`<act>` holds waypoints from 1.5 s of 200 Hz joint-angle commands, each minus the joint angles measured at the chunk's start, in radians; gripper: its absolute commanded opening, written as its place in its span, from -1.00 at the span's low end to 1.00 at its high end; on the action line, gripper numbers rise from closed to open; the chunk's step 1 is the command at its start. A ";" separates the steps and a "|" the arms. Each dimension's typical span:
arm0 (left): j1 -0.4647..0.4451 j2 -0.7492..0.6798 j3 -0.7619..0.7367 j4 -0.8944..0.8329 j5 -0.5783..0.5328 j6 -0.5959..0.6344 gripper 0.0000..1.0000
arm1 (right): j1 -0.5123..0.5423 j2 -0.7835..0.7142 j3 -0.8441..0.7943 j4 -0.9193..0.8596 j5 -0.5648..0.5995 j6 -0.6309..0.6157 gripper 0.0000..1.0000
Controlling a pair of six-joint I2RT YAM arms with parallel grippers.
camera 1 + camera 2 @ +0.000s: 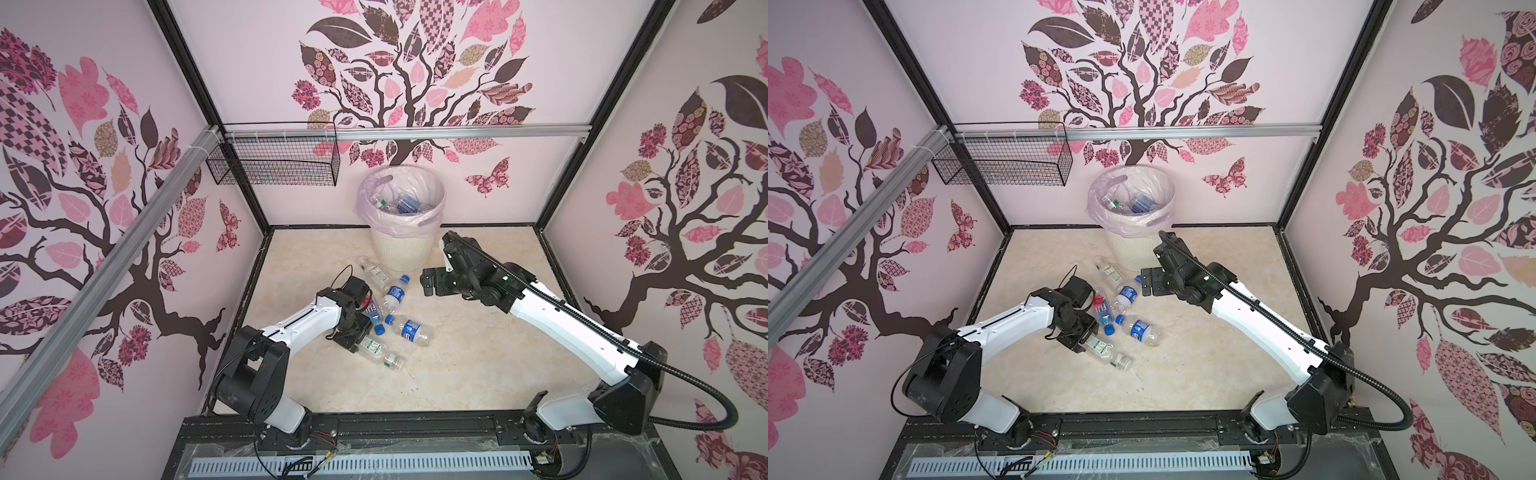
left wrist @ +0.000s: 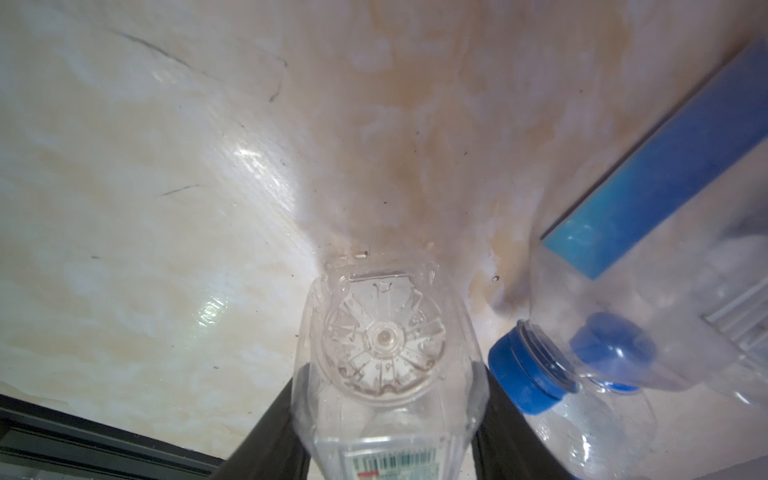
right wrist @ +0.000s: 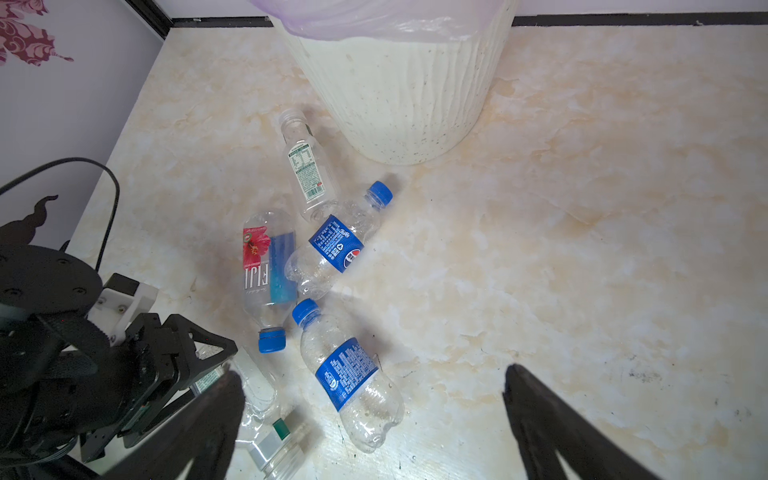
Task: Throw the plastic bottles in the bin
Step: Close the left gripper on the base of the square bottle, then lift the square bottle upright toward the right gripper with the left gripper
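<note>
White-labelled bottle [image 2: 384, 332], light and crushable, sits clasped near its base in our left gripper [image 2: 388, 386]; right gripper [image 3: 372, 372] gapes empty; bin [image 1: 399, 253] at twelve o'clock.

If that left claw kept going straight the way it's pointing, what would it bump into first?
Probably the table just ahead, though depth is hard to judge. The white-labelled bottle already sits between the fingers of the left gripper.

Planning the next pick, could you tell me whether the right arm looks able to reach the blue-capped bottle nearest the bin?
Probably yes: the right gripper hangs open close beside that bottle, nothing lies on top, though neighbouring bottles touch it.
</note>
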 commanded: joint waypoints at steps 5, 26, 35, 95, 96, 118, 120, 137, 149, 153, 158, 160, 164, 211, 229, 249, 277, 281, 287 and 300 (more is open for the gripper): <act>0.024 -0.032 0.035 0.001 -0.034 0.108 -0.09 | 0.005 -0.036 0.004 -0.004 0.016 0.006 0.99; 0.040 -0.074 0.035 0.040 -0.044 0.155 -0.11 | 0.005 -0.027 0.014 -0.006 0.006 -0.001 0.99; 0.050 -0.093 0.035 0.064 -0.044 0.173 -0.12 | 0.005 -0.023 0.021 -0.009 -0.002 -0.002 0.99; 0.136 -0.152 0.155 0.067 -0.103 0.403 -0.14 | 0.006 -0.009 0.058 -0.012 -0.023 -0.007 0.99; 0.136 -0.151 0.160 0.064 -0.106 0.408 -0.14 | 0.006 -0.008 0.058 -0.013 -0.023 -0.007 0.99; 0.140 -0.135 0.265 0.013 -0.181 0.516 -0.16 | 0.007 -0.004 0.073 -0.016 -0.026 -0.013 0.99; 0.140 -0.133 0.275 0.007 -0.187 0.525 -0.16 | 0.006 -0.005 0.074 -0.016 -0.027 -0.013 0.99; 0.144 -0.119 0.342 0.020 -0.214 0.604 -0.16 | 0.004 0.004 0.090 -0.013 -0.050 -0.022 0.99; 0.145 -0.113 0.388 0.037 -0.227 0.654 -0.16 | 0.004 0.014 0.112 -0.017 -0.067 -0.028 0.99; 0.146 -0.112 0.402 0.046 -0.229 0.667 -0.16 | 0.002 0.017 0.120 -0.018 -0.072 -0.030 1.00; 0.145 -0.109 0.418 0.061 -0.231 0.682 -0.16 | 0.003 0.022 0.130 -0.018 -0.080 -0.031 0.99; 0.146 -0.108 0.424 0.067 -0.229 0.688 -0.16 | 0.002 0.025 0.135 -0.018 -0.084 -0.031 0.99; 0.147 -0.105 0.433 0.082 -0.222 0.699 -0.16 | -0.002 0.030 0.143 -0.018 -0.095 -0.033 0.99; 0.147 -0.001 0.625 0.199 -0.070 0.744 -0.14 | -0.071 0.092 0.251 -0.001 -0.232 -0.013 0.99; 0.145 0.040 0.682 0.249 0.024 0.710 -0.14 | -0.090 0.122 0.301 0.004 -0.264 -0.017 0.99; 0.146 0.075 0.715 0.316 0.115 0.652 -0.14 | -0.098 0.154 0.353 0.014 -0.280 -0.018 0.99; 0.145 0.091 0.722 0.404 0.208 0.580 -0.13 | -0.104 0.194 0.411 0.037 -0.308 -0.005 0.99; 0.144 0.089 0.720 0.411 0.212 0.574 -0.14 | -0.105 0.200 0.419 0.037 -0.312 -0.004 0.99; 0.141 0.087 0.720 0.423 0.220 0.568 -0.14 | -0.106 0.209 0.430 0.036 -0.315 -0.004 0.99; 0.142 0.080 0.713 0.454 0.245 0.550 -0.14 | -0.105 0.227 0.445 0.038 -0.320 -0.006 0.99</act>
